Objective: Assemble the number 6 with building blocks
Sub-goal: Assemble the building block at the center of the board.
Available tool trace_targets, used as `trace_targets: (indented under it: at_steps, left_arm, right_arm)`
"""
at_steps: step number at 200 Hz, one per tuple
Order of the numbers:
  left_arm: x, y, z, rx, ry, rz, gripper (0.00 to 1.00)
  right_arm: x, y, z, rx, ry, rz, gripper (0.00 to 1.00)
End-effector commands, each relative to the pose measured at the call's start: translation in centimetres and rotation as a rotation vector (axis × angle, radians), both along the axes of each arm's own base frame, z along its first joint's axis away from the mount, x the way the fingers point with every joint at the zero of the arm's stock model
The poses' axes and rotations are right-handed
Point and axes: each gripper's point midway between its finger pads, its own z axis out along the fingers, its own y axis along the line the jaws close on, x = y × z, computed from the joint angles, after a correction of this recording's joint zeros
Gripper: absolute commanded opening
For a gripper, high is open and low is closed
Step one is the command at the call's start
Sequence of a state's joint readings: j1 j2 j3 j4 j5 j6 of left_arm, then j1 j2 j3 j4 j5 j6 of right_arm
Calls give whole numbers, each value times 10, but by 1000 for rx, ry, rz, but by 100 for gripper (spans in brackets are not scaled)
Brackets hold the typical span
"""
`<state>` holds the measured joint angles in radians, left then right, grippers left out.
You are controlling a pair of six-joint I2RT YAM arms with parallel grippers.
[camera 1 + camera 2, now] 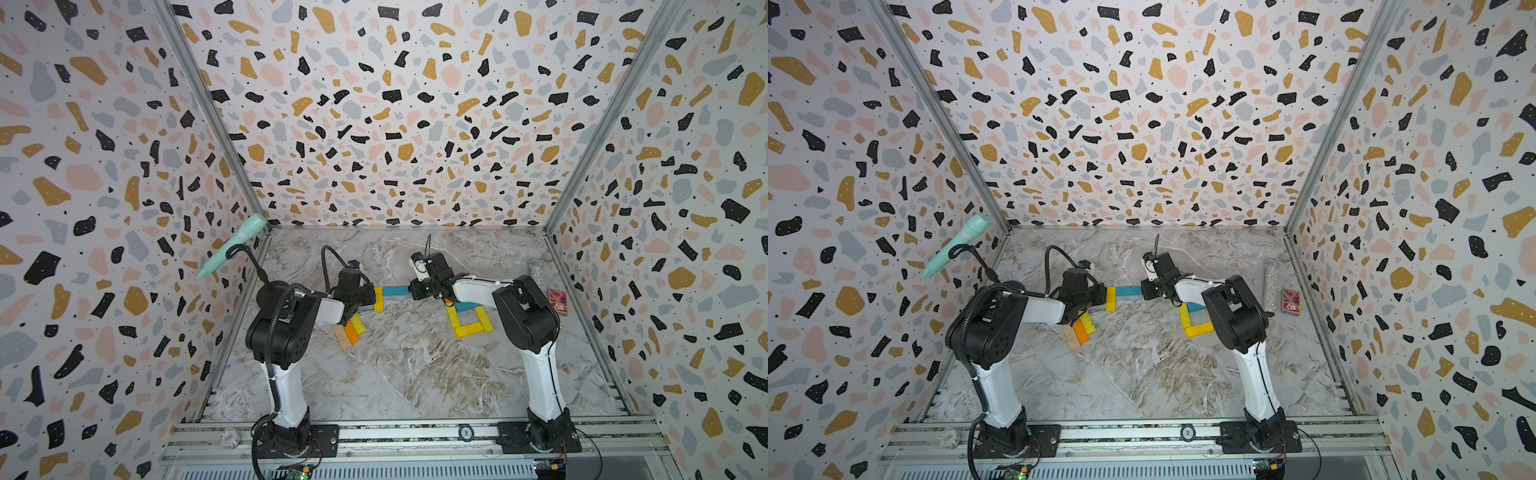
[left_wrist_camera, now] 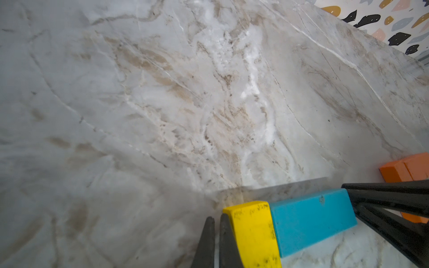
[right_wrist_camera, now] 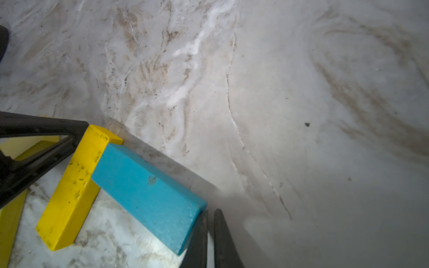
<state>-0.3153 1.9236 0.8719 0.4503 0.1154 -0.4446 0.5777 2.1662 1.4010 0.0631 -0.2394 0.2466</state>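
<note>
The belly of the 6 looks finished: a square loop of yellow and blue wooden planks [image 1: 471, 331] lies on the marble counter [image 1: 395, 374]. The stem is still to join (my guess). A yellow painted plank [image 1: 378, 300] and a blue painted plank [image 1: 395, 290], butted in an L, lie apart from the loop. The left gripper [image 2: 217, 217] sits beside the yellow one and the right gripper [image 3: 211, 211] at the blue one's end, both sets of jaws pressed together, pinching nothing.

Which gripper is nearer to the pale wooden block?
Left. The left gripper is at the yellow block, a short way behind the pale block; the right gripper is farther off, at the far end of the blue block.
</note>
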Motion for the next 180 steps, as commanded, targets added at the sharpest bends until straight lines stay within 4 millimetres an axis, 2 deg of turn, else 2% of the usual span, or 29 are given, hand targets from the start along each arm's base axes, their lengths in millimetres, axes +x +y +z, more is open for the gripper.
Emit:
trace_targets:
  at_steps: [1, 48, 90, 121, 131, 180]
  left_arm:
    - [-7, -2, -17, 18, 46, -35, 1]
    - [-8, -8, -24, 18, 61, -72, 0]
    - [-9, 1, -27, 69, 77, -53, 1]
    - [-4, 4, -18, 84, 77, -28, 3]
    - [-2, 8, -14, 97, 73, -9, 3]
    - [3, 16, 3, 108, 48, 38, 4]
  right_arm:
    - [-5, 3, -5, -7, 34, 9, 11]
    - [0, -5, 5, -25, 3, -1, 14]
    - [10, -15, 20, -38, -39, -16, 19]
    - [12, -21, 34, -48, -67, -29, 19]
    - [11, -23, 37, -48, -72, -32, 16]
    - [6, -25, 39, -34, -70, -38, 10]
